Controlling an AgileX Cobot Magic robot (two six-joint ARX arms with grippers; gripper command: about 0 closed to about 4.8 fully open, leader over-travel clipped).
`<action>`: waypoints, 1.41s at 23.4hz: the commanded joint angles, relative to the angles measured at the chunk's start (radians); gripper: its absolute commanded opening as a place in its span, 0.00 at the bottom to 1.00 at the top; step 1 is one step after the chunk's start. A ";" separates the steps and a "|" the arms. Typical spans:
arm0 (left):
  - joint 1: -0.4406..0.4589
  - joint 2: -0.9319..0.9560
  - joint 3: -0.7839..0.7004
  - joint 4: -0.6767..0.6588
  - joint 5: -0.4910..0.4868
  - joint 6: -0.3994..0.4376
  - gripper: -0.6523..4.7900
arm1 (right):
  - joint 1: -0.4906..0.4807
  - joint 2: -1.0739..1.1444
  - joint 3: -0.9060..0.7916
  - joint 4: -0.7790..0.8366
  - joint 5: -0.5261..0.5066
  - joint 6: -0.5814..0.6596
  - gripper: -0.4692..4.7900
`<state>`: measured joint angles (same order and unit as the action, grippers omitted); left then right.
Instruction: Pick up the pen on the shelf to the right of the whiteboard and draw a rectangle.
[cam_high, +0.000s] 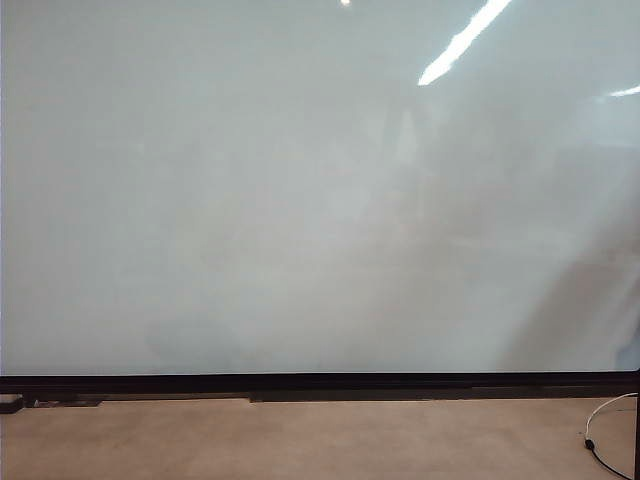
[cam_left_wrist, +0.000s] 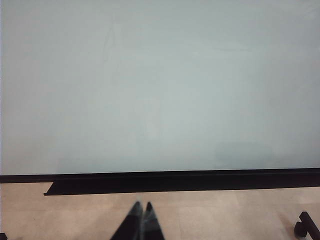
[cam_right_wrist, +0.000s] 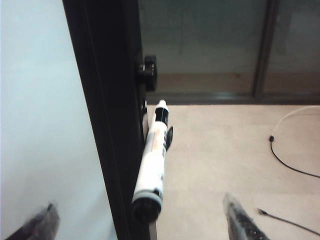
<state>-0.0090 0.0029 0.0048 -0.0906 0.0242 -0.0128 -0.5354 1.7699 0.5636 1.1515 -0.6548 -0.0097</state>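
Observation:
The whiteboard (cam_high: 300, 200) fills the exterior view, with a thin black frame (cam_high: 320, 381) along its lower edge; neither arm shows there. In the right wrist view the pen (cam_right_wrist: 152, 160), white with a dark cap end, lies along the board's black side frame (cam_right_wrist: 107, 125) on a small black shelf clip (cam_right_wrist: 169, 138). My right gripper (cam_right_wrist: 139, 201) is open, its fingers wide apart either side of the pen's near end, not touching it. My left gripper (cam_left_wrist: 142, 205) is shut and empty, low before the whiteboard (cam_left_wrist: 160, 85). No rectangle is in view.
A black tray (cam_left_wrist: 150, 186) runs under the board. A cable (cam_right_wrist: 292, 162) lies on the beige floor to the right, seen as a white cable (cam_high: 600, 440) in the exterior view. A black bracket (cam_right_wrist: 149, 72) juts from the frame. Glass panels (cam_right_wrist: 210, 45) stand behind.

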 joint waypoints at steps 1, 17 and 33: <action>0.000 0.000 0.002 0.010 0.002 0.001 0.11 | 0.000 0.059 0.035 0.112 0.002 0.068 0.91; 0.000 0.000 0.002 0.010 0.000 0.001 0.11 | 0.040 0.183 0.126 0.186 0.002 0.110 0.90; 0.000 0.000 0.002 0.009 -0.001 0.001 0.11 | 0.062 0.222 0.161 0.199 0.005 0.115 0.82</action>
<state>-0.0090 0.0029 0.0048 -0.0902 0.0235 -0.0128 -0.4747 1.9923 0.7155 1.3346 -0.6487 0.1005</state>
